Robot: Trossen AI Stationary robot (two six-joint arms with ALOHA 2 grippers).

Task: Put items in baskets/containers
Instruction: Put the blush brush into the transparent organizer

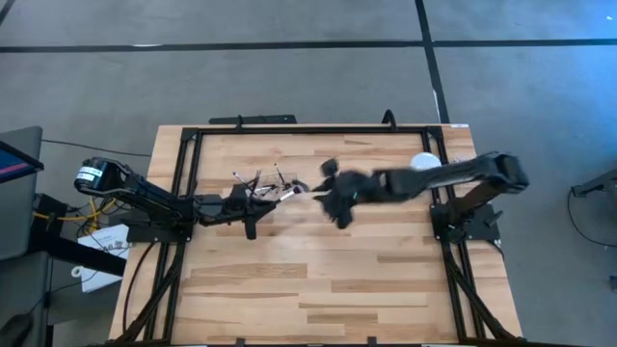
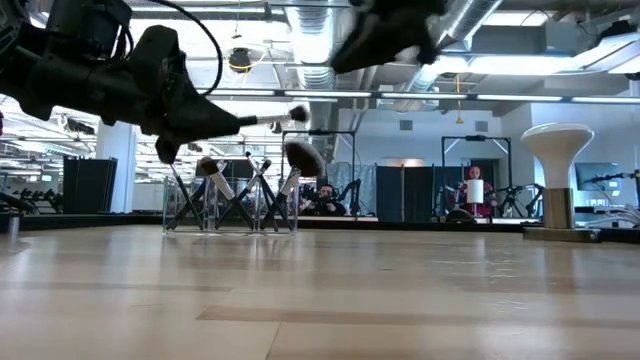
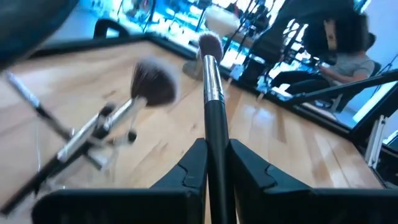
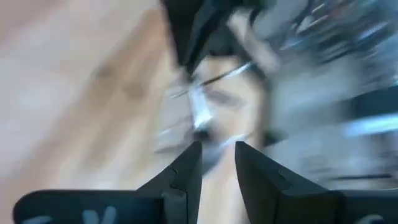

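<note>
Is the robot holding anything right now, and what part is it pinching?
Yes. The left gripper pinches a makeup brush by its dark handle, bristles pointing away. The right gripper has nothing between its fingers.

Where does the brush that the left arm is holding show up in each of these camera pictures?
High view: brush, left of centre, beyond the left gripper.
Low view: upper left.
Left wrist view: centre, clamped between the fingers.
Right wrist view: too blurred to tell.
Shared landmark: clear container.

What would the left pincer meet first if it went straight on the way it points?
Probably the right pincer, just beyond the brush that the left pincer holds out; depth between them is unclear.
</note>
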